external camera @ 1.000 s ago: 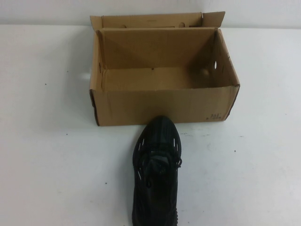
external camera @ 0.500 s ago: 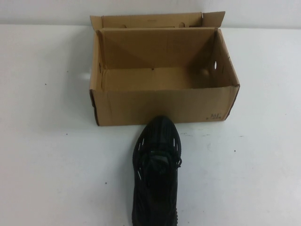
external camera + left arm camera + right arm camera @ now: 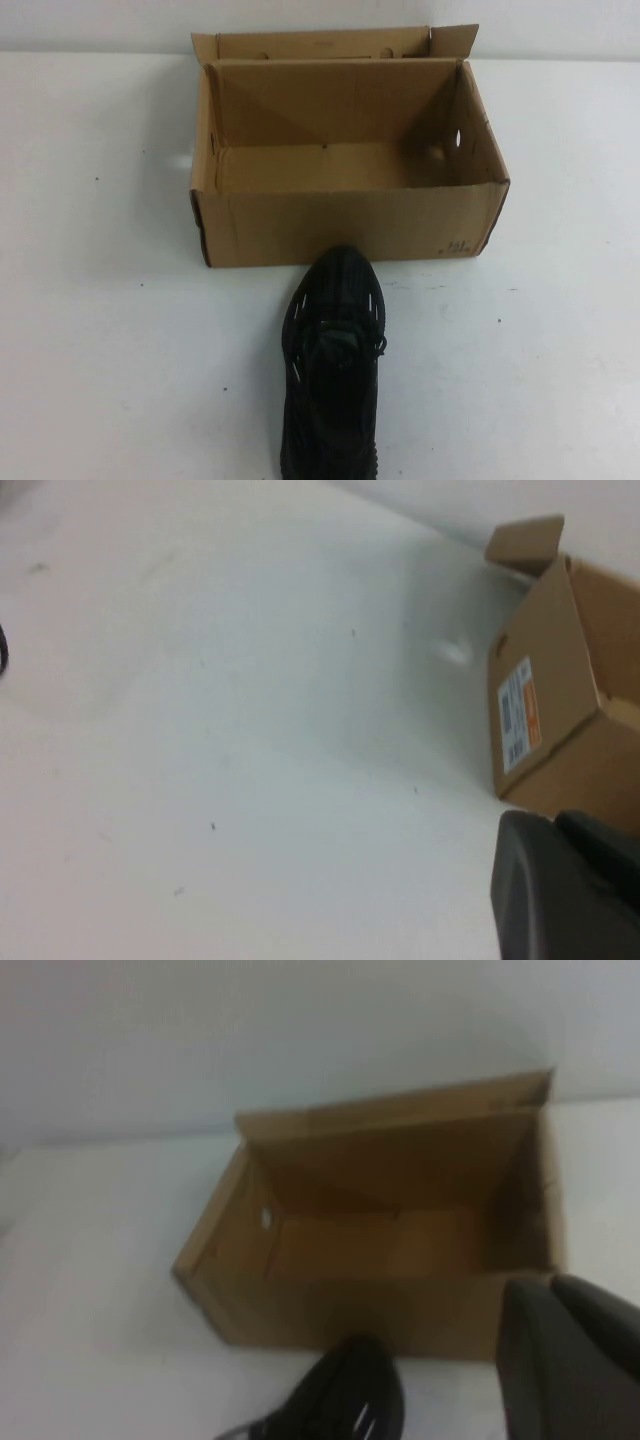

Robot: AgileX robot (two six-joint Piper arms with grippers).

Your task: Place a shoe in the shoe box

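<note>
While the shoe (image 3: 333, 365) lies flat on the white bench (image 3: 100, 330), toe touching or just short of the near wall of the shoe box (image 3: 350, 225), nothing grips it. The box stands open-topped, rear flap raised, and holds nothing, presumably ready to receive the shoe. The 2 tools are outside the high view; left tool (image 3: 565, 890) and right tool (image 3: 570, 1360) are both closed and empty.
</note>
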